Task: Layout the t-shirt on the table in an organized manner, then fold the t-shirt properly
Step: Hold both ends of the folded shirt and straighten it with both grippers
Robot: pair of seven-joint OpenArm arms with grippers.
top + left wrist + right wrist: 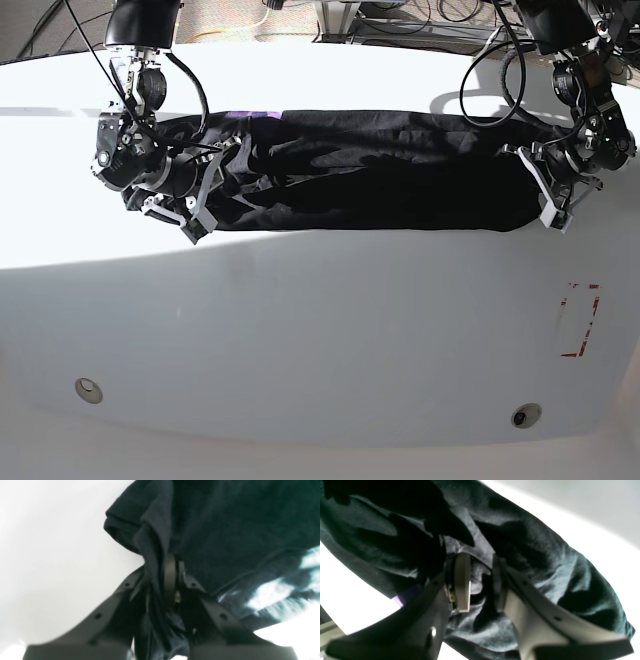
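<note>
Black soft cloth t-shirt (380,175): stretched into a long, narrow horizontal band across the far half of the table, bunched lengthwise with many wrinkles and overlapping folds. Small purple tag (255,114) shows on the far edge near the band's left end in base view. Only the end at the left tool gathered and raised slightly.

Smooth white table (320,320): rounded edges; red dashed rectangle mark (580,320) near right side; two round metal discs (88,389) along the near edge.

left tool (172,575): tips buried in t-shirt (237,525) folds (blurred) | purple tag (406,595): mostly hidden behind right tool (480,580)
</note>
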